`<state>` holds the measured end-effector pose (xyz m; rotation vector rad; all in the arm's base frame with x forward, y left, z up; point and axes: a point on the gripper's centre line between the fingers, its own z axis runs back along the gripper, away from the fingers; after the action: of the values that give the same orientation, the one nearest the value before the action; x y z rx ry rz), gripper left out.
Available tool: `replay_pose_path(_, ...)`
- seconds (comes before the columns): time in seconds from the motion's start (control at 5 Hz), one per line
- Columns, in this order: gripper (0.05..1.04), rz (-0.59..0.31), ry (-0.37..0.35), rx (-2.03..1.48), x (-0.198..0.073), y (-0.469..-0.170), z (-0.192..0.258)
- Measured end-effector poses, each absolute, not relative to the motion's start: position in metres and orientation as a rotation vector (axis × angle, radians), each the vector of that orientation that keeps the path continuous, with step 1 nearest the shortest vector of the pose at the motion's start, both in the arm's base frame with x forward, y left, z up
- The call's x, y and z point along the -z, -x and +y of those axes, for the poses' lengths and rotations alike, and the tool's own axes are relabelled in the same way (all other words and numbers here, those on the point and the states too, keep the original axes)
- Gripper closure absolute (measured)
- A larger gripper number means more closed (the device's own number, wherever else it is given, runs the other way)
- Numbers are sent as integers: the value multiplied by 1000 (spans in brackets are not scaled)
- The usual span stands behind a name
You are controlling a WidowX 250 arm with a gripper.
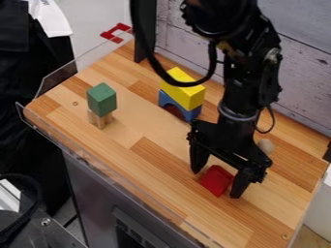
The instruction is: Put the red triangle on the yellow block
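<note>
At the left we saw a green block (102, 100) on a pale wooden block (100, 119), standing on the wooden tabletop (139, 157). Farther right, we had the yellow block (188, 94) on a blue arch (178, 106). Near right, we found the red triangle (217, 179) between the gripper's (216, 184) spread fingers; we couldn't tell whether they touched it. Behind the far-right edge stood a plank wall (304, 68).
</note>
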<state>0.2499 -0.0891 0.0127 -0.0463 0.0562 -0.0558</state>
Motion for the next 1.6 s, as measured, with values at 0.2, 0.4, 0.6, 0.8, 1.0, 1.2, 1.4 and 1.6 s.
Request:
replay_pose_path(0.2, 432, 39, 58, 43, -12, -253, -91)
replay_pose_path(0.4, 555, 30, 63, 27, -12, -255, -88)
replay_pose_path(0.6, 555, 16, 70, 14, -26, -251, -85)
replay_pose_path(0.8, 555, -98, 105, -55, -71, -269, -68)
replay_pose_path(1.0, 555, -164, 110, -97, -98, -289, -47)
replay_pose_path(1.2, 555, -207, 117, -134, -112, -306, -25)
replay_pose_path(1.4, 555, -175, 98, -135, -107, -318, -15)
replay_pose_path(1.6, 555, -144, 56, -133, -103, -327, -1)
